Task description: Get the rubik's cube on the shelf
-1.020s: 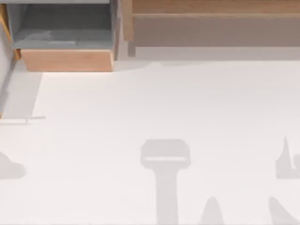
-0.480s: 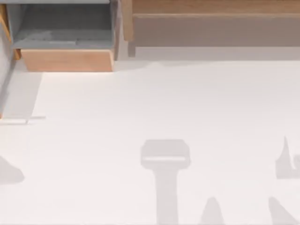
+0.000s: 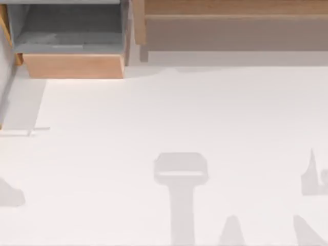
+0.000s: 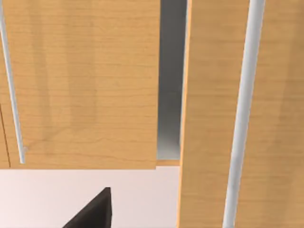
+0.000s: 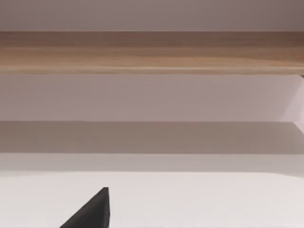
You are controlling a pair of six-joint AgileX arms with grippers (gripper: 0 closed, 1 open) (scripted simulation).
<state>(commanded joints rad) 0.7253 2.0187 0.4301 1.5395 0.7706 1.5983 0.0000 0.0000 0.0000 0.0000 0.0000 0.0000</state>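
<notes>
The rubik's cube is out of view. The shelf [image 3: 230, 32] runs along the back right of the table, a long brown piece with a lighter board on top and a dull grey-brown shadow beneath. Its wooden board [image 5: 152, 52] also crosses the right wrist view, above white table. A dark part of my right gripper [image 5: 90, 211] juts in at that view's edge. A dark part of my left gripper [image 4: 92, 211] sits over white table, close to light-wood panels [image 4: 85, 85].
A shorter light-wood compartment [image 3: 72, 65] with grey inner walls stands at the back left. Grey shadows [image 3: 180, 174] lie on the white table [image 3: 169, 113] near its front. Thin white rails [image 4: 242, 109] run along the wood panels in the left wrist view.
The shadow at the table's left edge has slid a little toward the front. Nothing else has visibly moved.
</notes>
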